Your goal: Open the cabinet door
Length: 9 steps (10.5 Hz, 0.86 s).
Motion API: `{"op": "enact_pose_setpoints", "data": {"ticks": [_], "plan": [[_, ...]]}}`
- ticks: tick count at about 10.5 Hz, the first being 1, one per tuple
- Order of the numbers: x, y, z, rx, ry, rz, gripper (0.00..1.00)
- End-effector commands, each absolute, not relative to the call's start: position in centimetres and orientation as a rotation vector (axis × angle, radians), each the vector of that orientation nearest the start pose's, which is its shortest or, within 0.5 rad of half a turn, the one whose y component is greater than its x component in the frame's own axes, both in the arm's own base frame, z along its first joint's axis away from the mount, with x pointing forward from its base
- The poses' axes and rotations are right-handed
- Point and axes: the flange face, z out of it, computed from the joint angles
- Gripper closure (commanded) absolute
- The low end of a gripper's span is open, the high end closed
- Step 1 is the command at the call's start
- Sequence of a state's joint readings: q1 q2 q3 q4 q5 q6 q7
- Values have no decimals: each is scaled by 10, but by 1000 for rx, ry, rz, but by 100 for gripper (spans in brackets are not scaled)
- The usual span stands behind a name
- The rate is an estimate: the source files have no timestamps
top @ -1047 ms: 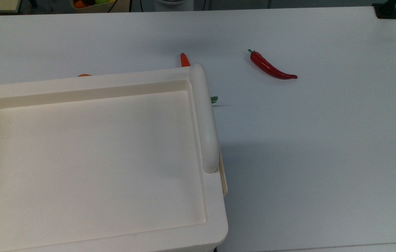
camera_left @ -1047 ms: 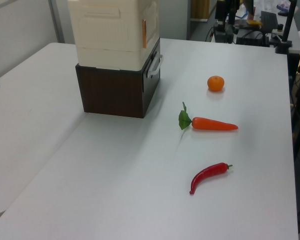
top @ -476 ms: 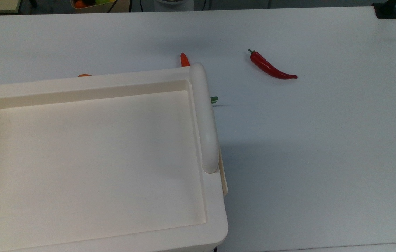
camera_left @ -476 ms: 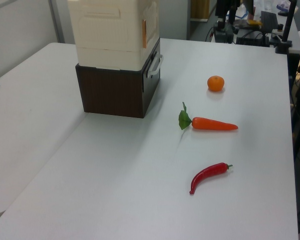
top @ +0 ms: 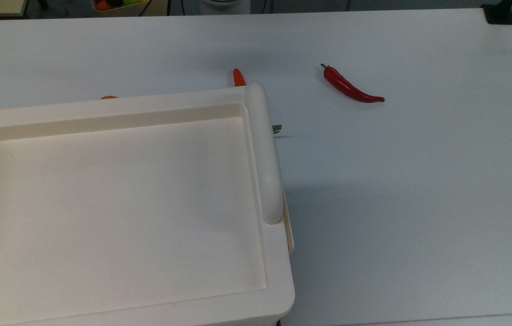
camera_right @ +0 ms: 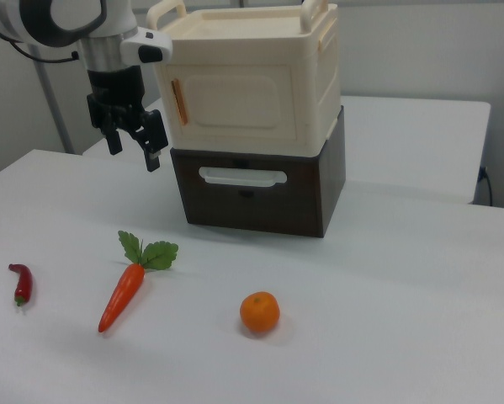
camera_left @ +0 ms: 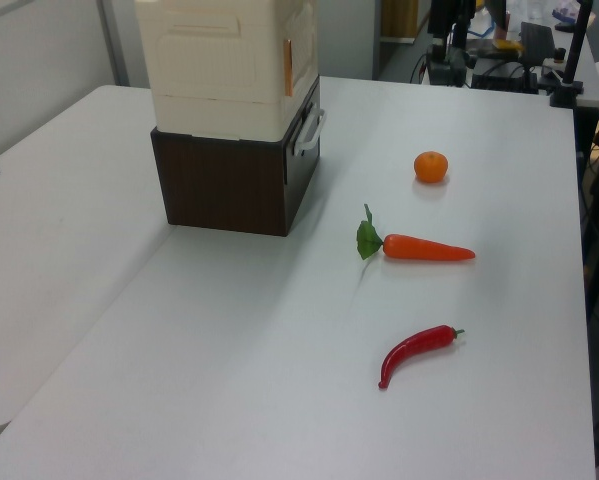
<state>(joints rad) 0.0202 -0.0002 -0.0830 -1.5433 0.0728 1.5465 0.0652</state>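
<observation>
While the end effector [camera_right: 134, 146] hangs open-fingered beside it, the cabinet door [camera_right: 235, 102] (cream, round-cornered) sits closed.

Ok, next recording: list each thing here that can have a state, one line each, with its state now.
cabinet door: closed, flush with the cream cabinet front.
drawer: pushed in, in the dark base under the cabinet.
gripper: open, holding nothing, in the air at the right view's left of the cabinet.
carrot: lying flat on the table.
red chili pepper: lying flat on the table.
orange: resting on the table.

An orange fronts the cabinet door [camera_right: 235, 103]; carrot [camera_right: 122, 295] aside
</observation>
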Motion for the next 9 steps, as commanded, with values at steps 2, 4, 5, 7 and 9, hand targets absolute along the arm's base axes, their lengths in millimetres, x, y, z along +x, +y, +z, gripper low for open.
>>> {"op": "enact_pose_setpoints", "data": {"ticks": [2,4,5,7,9], "plan": [[562,-28,635,-3029,141,-76,0],[567,-24,631,-2994,104,-96,0],[573,-25,636,-2987,96,-174,0],[589,-21,640,-2977,94,-340,0],[606,-15,649,-2954,85,-551,0]]}}
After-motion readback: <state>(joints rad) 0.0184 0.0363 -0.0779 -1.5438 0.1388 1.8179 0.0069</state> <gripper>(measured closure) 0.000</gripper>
